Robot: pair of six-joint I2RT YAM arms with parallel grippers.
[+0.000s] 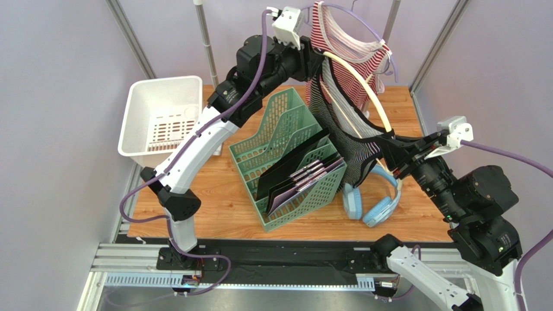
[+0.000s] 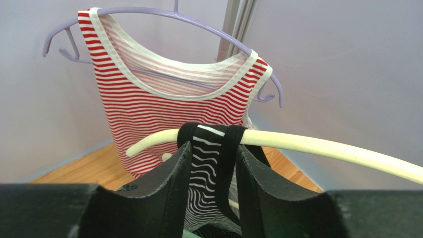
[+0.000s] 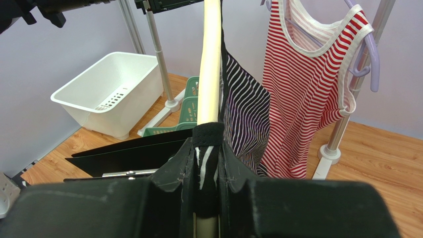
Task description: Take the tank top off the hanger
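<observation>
at centre, the tank top (image 1: 341, 136) is hung downward from a diagonal hanger (image 1: 364, 86); one strap is clamped by right gripper, and left gripper (image 2: 213, 163) is closing on the other.

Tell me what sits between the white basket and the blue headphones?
A green file rack holding dark folders, clearest in the top view.

Headphones (image 1: 383, 208) partly behind tank top (image 1: 354, 154); cream hanger (image 2: 322, 146) cut off right.

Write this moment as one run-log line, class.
stage: black-and-white wavy-striped tank top on cream plastic hanger | left gripper: closing on one strap | right gripper: shut on other strap | red-and-white striped tank top: untouched
</observation>
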